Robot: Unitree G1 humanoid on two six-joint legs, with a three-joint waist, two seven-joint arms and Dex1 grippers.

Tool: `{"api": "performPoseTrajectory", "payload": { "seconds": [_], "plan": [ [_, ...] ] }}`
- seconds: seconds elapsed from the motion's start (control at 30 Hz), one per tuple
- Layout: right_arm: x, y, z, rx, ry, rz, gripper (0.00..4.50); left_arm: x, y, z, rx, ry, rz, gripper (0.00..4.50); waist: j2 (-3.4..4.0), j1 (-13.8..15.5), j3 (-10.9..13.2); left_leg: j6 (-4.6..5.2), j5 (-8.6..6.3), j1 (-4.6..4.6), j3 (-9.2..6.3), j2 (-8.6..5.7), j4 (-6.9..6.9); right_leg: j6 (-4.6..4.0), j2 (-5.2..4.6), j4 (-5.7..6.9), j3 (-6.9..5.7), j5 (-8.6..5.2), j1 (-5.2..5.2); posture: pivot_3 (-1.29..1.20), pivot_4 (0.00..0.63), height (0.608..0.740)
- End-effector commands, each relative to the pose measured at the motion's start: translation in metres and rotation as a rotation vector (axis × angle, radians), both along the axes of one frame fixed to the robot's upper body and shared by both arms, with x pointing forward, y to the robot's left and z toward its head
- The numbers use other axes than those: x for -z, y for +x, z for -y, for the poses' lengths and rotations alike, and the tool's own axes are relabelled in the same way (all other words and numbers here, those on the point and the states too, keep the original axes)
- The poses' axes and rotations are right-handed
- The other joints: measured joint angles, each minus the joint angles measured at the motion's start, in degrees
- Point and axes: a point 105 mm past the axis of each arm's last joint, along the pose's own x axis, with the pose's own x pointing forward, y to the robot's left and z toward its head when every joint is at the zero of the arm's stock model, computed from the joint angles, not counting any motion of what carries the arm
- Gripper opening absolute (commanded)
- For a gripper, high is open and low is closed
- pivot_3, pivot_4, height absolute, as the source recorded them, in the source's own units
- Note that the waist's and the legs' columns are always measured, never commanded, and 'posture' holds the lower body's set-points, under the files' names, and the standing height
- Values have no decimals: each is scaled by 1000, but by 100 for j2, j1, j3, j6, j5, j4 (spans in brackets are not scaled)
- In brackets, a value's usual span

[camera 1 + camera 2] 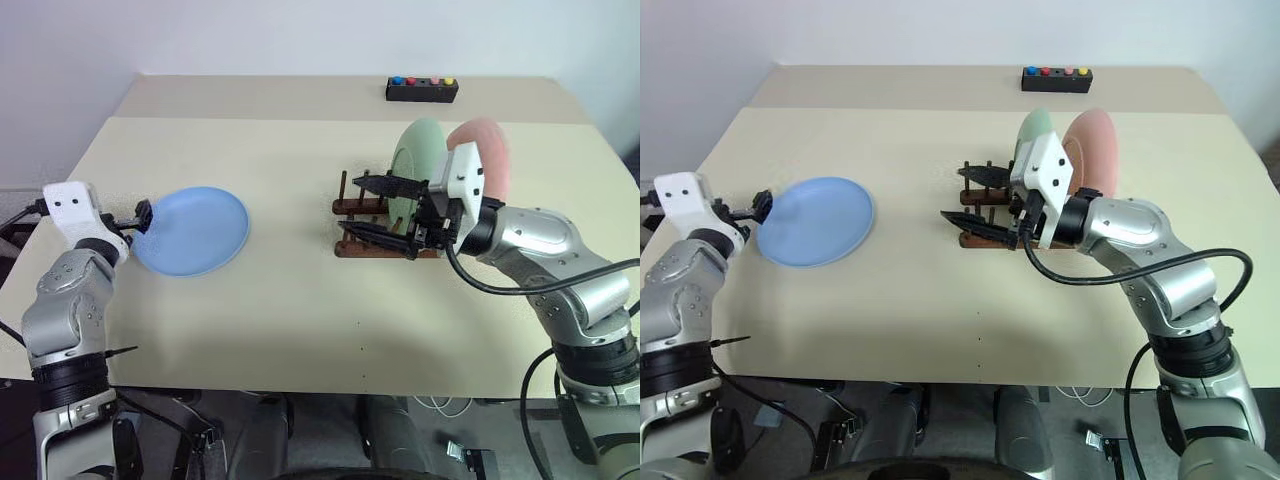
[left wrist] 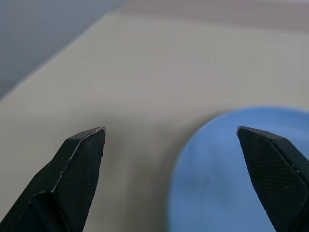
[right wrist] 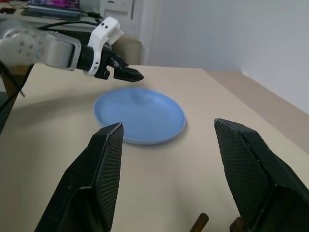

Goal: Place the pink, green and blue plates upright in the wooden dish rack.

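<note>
Blue plate: lay flat on the tabletop, toward its left side, well apart from the rack.
Left gripper: at the blue plate's left rim, jaws spread wide, empty.
Wooden dish rack: right of centre on the tabletop.
Green plate: upright in the rack.
Pink plate: upright just right of the green.
Right gripper: over the rack, jaws apart, gripping nothing.
Black box: 4 coloured buttons, far edge.

Blue plate looks like smooth, slightly shiny plastic; rack is dark wood, table matt beige, fingers textured black.
</note>
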Motion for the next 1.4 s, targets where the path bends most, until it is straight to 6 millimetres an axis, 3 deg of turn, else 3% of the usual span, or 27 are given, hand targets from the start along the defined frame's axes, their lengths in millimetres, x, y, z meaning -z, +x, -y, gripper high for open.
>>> {"api": "performPoseTrajectory", "payload": {
  "seconds": [0.03, 0.17, 0.23, 0.27, 0.5, 0.57, 0.7, 0.83, 0.9, 1.1, 1.23, 1.4],
  "plan": [
    [-7, -4, -4, -24, 12, 53, 3065, 1, -1, -1, -6, -53, -40, 4460, 0, -5, 0, 0, 0, 0, 0, 0, 0, 0, 0, 0, 0, 0, 0, 0, 150, 734],
    [-5, -5, -3, -15, 13, 54, 3065, 15, 0, 2, -6, -106, -109, 4460, -7, -1, -3, -1, 1, 0, 0, 0, 0, 0, 0, 3, 0, 0, -2, 0, 150, 734],
    [-3, -5, -1, -1, 11, 54, 3065, 16, 4, 2, -28, -147, -96, 3915, -10, 9, -4, -2, 1, 0, 0, 0, 0, -1, 0, 2, 0, 0, -2, 0, 150, 734],
    [-3, -4, 0, 6, 11, 55, 3065, 15, 6, 3, -33, -160, -89, 3581, -10, 6, -4, -2, 1, 0, 0, 0, 0, -1, 0, 2, 0, 0, -2, 0, 150, 734],
    [-2, -3, 1, 27, 17, 60, 3065, 12, 15, 18, 0, -157, -71, 63, -12, -2, -5, -3, 1, 0, 0, 0, -1, -1, 0, 2, 0, 1, -3, 0, 150, 734],
    [-1, 1, 3, 48, 17, 63, 3065, -5, 22, 26, 22, -152, 34, 63, -13, 9, -6, -5, 3, 1, 0, 0, 0, -2, 0, 4, -1, 1, -2, 0, 150, 734],
    [-3, 12, 4, 112, -4, 115, 3065, -73, 27, 55, 130, -104, 379, 63, -39, 31, 4, -9, 5, -1, 0, -1, 1, -2, -2, 2, -1, 3, -2, 0, 150, 734],
    [-6, 38, 1, 247, -103, 305, 3065, -112, 26, 77, 131, 26, 552, 63, -47, 4, 2, -16, 9, -3, 1, -1, 1, -5, -2, 0, -1, 6, -4, 0, 150, 734],
    [-9, 41, -6, 258, -129, 391, 3065, -126, 25, 92, 140, 89, 612, 63, -46, -6, 1, -16, 9, 0, 2, -1, -6, -5, -2, 0, -1, 6, -6, 0, 150, 734],
    [-23, 43, -28, 291, -138, 588, 3065, -146, 17, 129, 200, 184, 723, 63, -47, -4, 2, -18, 10, -7, 2, -1, -11, -5, -2, 1, -1, 7, -18, 0, 150, 734],
    [-12, 38, -45, 229, -231, 697, 3065, -157, 13, 157, 252, 179, 762, 63, -47, -2, 2, -17, 10, -7, 1, -2, -9, -5, -2, 1, -1, 7, -16, 0, 150, 734],
    [2, 39, -52, 197, -290, 735, 3065, -165, 10, 169, 268, 160, 777, 63, -47, 0, 2, -18, 10, -7, 1, -3, -3, -4, -2, 2, 0, 7, -12, 0, 150, 734]
  ]
}}
